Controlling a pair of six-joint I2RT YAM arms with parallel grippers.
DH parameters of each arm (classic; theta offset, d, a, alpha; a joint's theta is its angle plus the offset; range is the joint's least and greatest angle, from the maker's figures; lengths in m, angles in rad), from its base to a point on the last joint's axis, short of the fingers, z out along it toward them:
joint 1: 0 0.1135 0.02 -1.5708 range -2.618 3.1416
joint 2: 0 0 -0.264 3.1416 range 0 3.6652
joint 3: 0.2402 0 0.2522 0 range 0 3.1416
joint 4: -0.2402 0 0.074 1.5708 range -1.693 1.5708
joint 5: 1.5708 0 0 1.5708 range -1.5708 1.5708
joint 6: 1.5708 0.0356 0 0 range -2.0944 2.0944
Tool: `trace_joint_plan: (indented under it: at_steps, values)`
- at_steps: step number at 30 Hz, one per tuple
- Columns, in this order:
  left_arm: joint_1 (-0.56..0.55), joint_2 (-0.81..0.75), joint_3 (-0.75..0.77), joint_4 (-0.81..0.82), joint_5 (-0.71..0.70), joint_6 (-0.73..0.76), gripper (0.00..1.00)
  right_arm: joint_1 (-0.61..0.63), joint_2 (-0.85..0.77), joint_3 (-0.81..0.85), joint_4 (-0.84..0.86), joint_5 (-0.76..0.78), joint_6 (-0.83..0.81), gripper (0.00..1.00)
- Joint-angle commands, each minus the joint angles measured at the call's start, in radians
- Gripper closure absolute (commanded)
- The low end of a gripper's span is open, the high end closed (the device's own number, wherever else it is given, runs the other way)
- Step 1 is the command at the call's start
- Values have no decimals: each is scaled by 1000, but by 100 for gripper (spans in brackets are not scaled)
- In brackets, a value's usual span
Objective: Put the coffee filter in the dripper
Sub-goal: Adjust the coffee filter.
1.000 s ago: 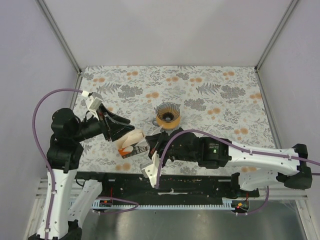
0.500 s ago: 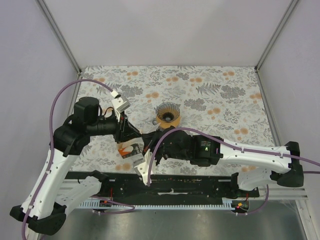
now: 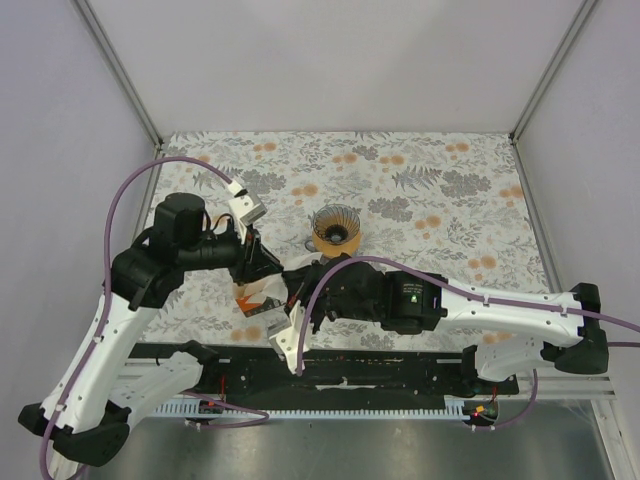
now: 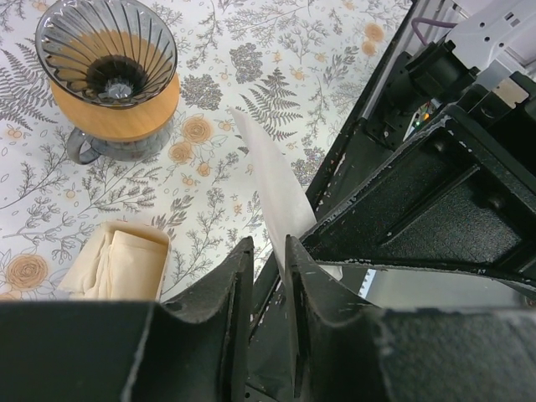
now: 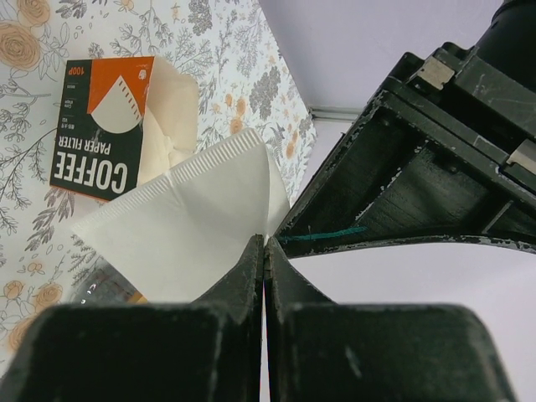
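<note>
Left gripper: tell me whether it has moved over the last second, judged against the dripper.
Yes. In the top view the left gripper has shifted right, ending closer to the dripper, which has stayed put.

Dripper (image 3: 336, 230) mouth open from above; carton (image 5: 96, 134), left claw (image 4: 270, 251), right claw (image 5: 265, 247) crowd its near-left side.

The dripper (image 3: 336, 229) stood on the table (image 3: 430, 200), about mid-width. The carton (image 5: 96, 138) lay in front of it and to the left, near the table's front edge. Above the carton, the filter (image 5: 193, 219) hung between the left gripper (image 4: 268, 251) on its left and the right gripper (image 5: 265, 247) on its right.
</note>
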Motion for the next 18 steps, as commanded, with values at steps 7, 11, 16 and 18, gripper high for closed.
trace_joint_plan:
  at_steps: [7,11,16,18]
  values:
    - [-31,-2,-6,-13,154,34,74,4,-21,47,-9,13,-59,100]
    - [-32,0,-15,-34,211,48,81,4,-25,40,-3,23,-69,100]
    - [-32,6,-12,-50,240,60,98,4,-39,27,5,25,-67,100]
    - [-32,6,-4,-56,234,68,98,4,-45,16,6,30,-69,100]
